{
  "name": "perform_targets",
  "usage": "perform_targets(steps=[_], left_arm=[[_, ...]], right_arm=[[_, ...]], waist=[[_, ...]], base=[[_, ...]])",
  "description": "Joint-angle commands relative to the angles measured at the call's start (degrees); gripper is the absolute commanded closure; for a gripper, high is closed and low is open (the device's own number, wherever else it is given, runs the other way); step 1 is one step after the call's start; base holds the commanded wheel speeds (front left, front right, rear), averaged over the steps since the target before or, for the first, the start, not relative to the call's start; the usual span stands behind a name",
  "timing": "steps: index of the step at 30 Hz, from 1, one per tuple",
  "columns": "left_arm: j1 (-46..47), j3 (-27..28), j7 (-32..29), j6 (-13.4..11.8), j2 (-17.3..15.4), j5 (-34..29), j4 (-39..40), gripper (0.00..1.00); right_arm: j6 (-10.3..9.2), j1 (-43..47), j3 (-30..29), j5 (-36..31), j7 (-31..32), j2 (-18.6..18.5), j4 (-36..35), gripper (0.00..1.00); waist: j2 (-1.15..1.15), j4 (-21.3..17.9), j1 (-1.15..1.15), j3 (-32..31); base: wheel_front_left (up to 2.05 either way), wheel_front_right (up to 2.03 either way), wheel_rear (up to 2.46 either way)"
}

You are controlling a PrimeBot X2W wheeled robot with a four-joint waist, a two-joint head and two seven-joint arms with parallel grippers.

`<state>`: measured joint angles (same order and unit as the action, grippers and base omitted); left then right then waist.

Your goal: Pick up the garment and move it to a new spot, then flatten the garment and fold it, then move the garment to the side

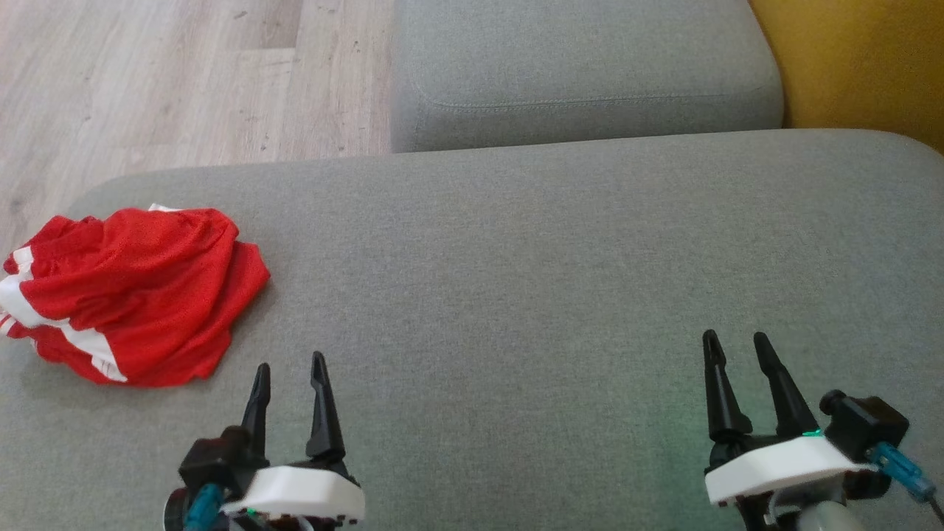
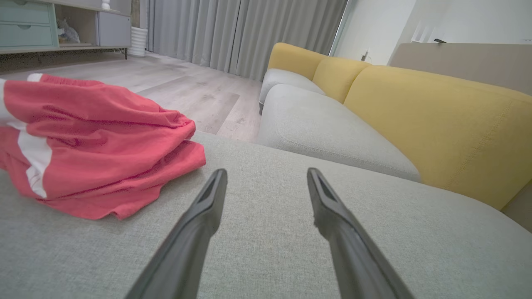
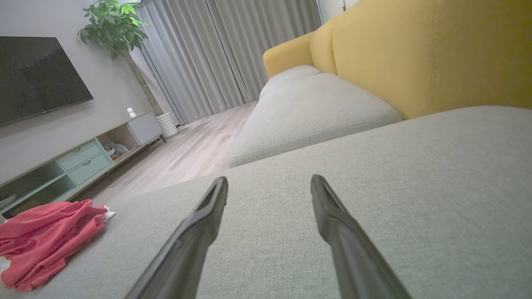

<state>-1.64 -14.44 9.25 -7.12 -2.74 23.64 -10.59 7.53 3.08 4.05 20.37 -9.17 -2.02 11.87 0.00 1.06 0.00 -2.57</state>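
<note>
Our garment (image 1: pixel 133 295) (red, white-striped) lies crumpled just left of our left hand (image 1: pixel 290 361); it and our right hand (image 1: pixel 736 339) stand released.

Garment (image 2: pixel 95 145) cropped at left, underside hidden

Left gripper (image 1: pixel 290 361): two long black tapered fingers (image 1: pixel 322 405), white wedge-shaped shell (image 1: pixel 295 495), black block (image 1: pixel 214 457) with teal plug (image 1: pixel 200 507). Right gripper (image 1: pixel 735 335): same build, blue plug (image 1: pixel 901 466), small green light (image 1: pixel 811 433).
</note>
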Motion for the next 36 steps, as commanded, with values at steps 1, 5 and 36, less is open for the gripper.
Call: perform_targets(steps=[1, 5, 36], left_arm=[[2.55, 0.74, 1.13, -0.69, -0.37, -2.40, 2.29, 0.00], [2.52, 0.14, 1.80, -1.04, -0.38, -5.33, 2.09, 0.00], [2.21, -0.40, 5.75, -4.23, -0.15, -17.58, -0.81, 0.00]], right_arm=[[-0.03, -1.64, 1.35, -2.58, -1.18, -0.70, -2.44, 0.00], [-0.03, -1.42, 1.43, -5.49, -1.86, -0.72, -2.48, 0.00], [-0.04, -0.93, 1.99, -21.69, -5.83, -0.86, -0.74, 0.00]], waist=[[0.00, 0.04, 0.00, -0.13], [0.00, 0.06, 0.00, -0.29], [0.00, -0.04, 0.00, -0.68]], base=[[0.00, 0.00, 0.00], [0.00, 0.00, 0.00], [0.00, 0.00, 0.00]])
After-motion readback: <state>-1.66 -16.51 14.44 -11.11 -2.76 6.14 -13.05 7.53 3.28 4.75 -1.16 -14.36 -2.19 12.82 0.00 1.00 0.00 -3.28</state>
